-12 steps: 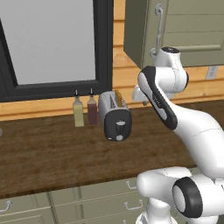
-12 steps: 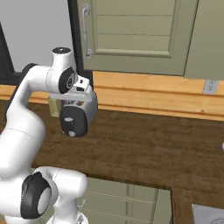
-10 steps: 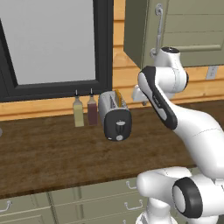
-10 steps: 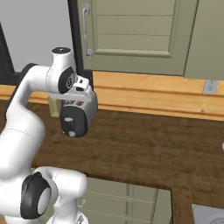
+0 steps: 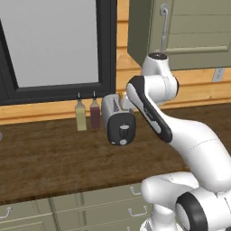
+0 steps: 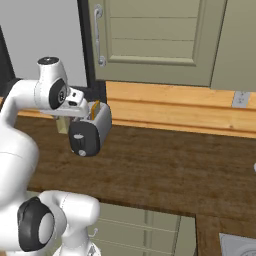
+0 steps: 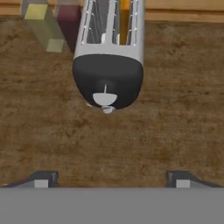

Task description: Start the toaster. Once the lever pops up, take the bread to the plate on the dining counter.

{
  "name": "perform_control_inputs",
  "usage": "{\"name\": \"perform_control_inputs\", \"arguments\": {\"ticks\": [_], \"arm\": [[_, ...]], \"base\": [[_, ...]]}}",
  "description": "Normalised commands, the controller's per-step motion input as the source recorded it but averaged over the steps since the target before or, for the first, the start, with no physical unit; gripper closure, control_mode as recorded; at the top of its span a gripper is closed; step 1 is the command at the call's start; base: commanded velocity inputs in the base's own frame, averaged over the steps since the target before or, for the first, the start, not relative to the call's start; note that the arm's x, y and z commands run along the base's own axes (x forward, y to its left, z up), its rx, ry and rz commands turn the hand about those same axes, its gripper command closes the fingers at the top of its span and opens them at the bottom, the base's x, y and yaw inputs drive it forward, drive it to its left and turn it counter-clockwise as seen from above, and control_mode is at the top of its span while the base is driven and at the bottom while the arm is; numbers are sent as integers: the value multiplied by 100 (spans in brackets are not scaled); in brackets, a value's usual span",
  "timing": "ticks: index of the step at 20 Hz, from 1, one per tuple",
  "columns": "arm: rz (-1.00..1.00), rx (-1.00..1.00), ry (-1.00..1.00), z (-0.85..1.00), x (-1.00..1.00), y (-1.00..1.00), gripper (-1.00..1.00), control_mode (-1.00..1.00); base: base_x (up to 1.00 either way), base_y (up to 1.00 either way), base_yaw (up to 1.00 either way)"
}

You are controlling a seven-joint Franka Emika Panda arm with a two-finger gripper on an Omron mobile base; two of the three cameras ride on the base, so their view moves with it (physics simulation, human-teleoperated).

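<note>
The fingers stand wide apart and hold nothing, in front of the toaster, which stands near the back edge of the bench with the bread in its slot.

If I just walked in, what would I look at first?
Probably the silver toaster on the dark wood worktop, with orange-brown bread poking from one slot. The big white robot arm bends towards it, and two slim bottles stand beside the toaster under the window.
</note>
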Motion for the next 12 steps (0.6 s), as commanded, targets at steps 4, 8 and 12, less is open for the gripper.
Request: {"name": "perform_control_inputs", "arguments": {"ticks": [4,8,12], "arm": [[0,-8,-12,-24,2,52,-100,-100],[0,-9,-11,-36,18,48,100,-100],[-1,-6,-11,-39,30,23,100,-100]], "base": [[0,0,0],[0,0,0],[0,0,0]]}}
